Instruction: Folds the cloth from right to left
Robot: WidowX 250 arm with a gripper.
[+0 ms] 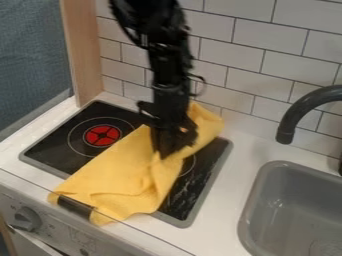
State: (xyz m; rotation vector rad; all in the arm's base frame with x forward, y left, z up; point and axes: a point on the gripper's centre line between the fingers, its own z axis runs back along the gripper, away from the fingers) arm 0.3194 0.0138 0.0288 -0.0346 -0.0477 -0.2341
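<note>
The black gripper (164, 153) hangs down from the top of the camera view, its tip at the upper middle of the yellow cloth (119, 175). The cloth lies slantwise across the black stovetop, from the back right edge by the wall to the front left edge, where a corner hangs over the counter's front. Creases run through the cloth near the gripper tip, and its right side looks bunched. The gripper hides part of the cloth behind it. Whether cloth is held at the tip is not clear.
The stovetop (59, 137) has a red-centred burner (102, 135) left of the cloth. On the right are a grey sink (294, 210) and a dark curved faucet (308, 106). A tiled wall (234, 82) stands behind, and a wooden post (83, 50) rises at the left. A knob (25, 219) sits at the front.
</note>
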